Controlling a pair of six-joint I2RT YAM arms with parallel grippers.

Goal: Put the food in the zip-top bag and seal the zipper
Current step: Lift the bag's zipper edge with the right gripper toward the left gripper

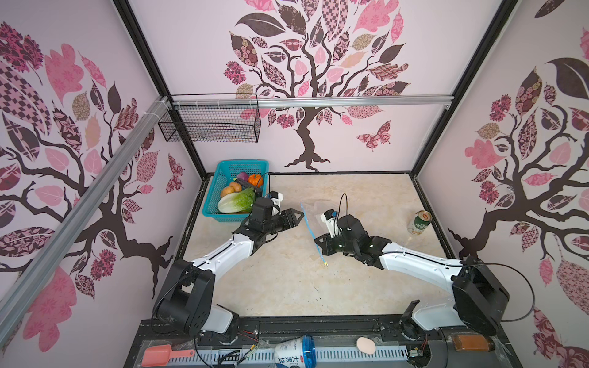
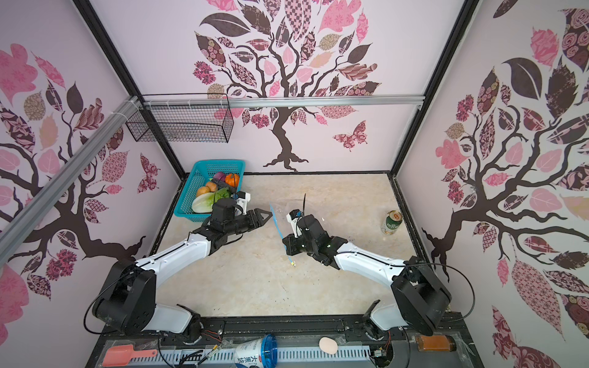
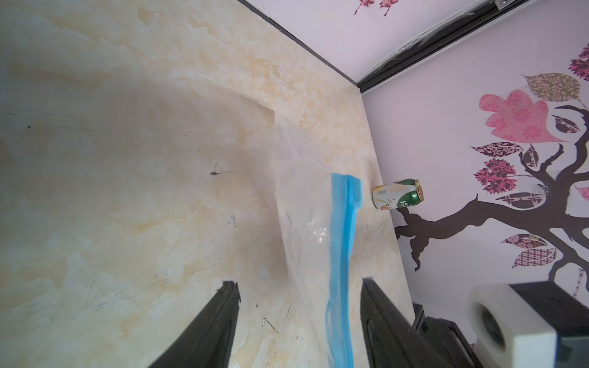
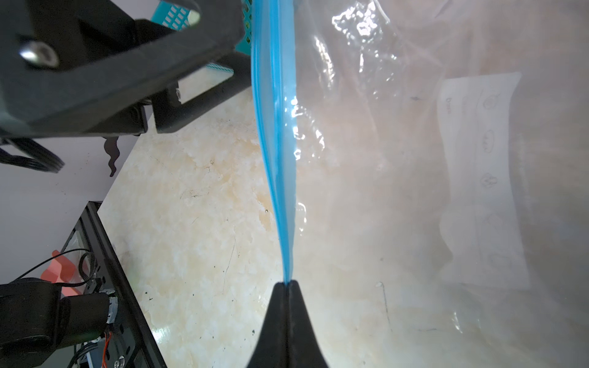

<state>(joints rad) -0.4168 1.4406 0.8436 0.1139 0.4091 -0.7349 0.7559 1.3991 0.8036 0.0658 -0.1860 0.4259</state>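
Right gripper (image 4: 288, 286): nearest to the right wrist camera; its jaws are pressed together on the zipper (image 4: 274, 127), so they pinch the mouth edge of the zip-top bag (image 4: 398, 159)
Left gripper (image 3: 298, 282): jaws apart; the blue strip stands between them and seems to touch neither
Bag place: middle of the table (image 1: 287, 286), mouth edge lifted, clear body with the white label (image 4: 481, 178) hanging slack behind
Handling: thin film, probably very light, soft and slippery; it would likely fold and collapse if let go
Where to hold: the zipper strip looks like the stiffest part; one lip for each gripper should open the mouth
Slider (image 1: 325, 263): yellow, at the near end of the strip
Food (image 1: 237, 201): lies in the teal basket (image 1: 210, 204), far left corner; none in the bag
Around: green can (image 1: 420, 223) near the right wall, well apart
In the way: the left arm itself stands between basket and bag
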